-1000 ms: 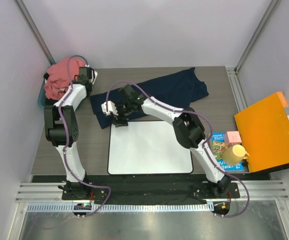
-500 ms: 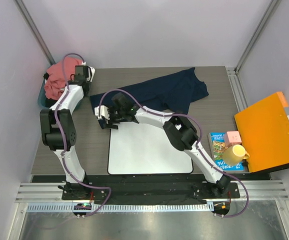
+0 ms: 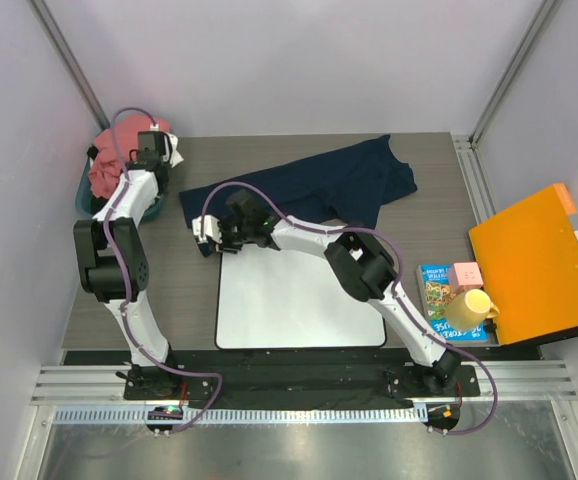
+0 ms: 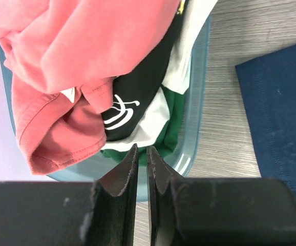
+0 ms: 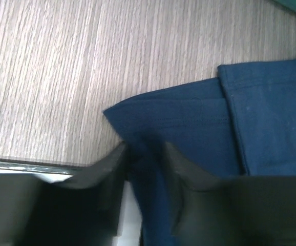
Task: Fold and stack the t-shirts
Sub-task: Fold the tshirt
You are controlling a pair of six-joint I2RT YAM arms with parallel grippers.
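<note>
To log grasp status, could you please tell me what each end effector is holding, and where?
The right end effector pinches the navy t-shirt near a hemmed corner; the left end effector, shut, holds nothing.

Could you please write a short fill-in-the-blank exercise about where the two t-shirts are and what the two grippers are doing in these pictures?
1. The crumpled salmon-pink cloth t-shirt lies in the translucent blue plastic bin at the far ____ corner of the grey wood-grain table.
2. The right gripper has a corner of the dark navy blue cloth t-shirt ____ its fingers.
3. The left gripper is ____ and holds nothing.

Missing words: left; between; shut.
</note>
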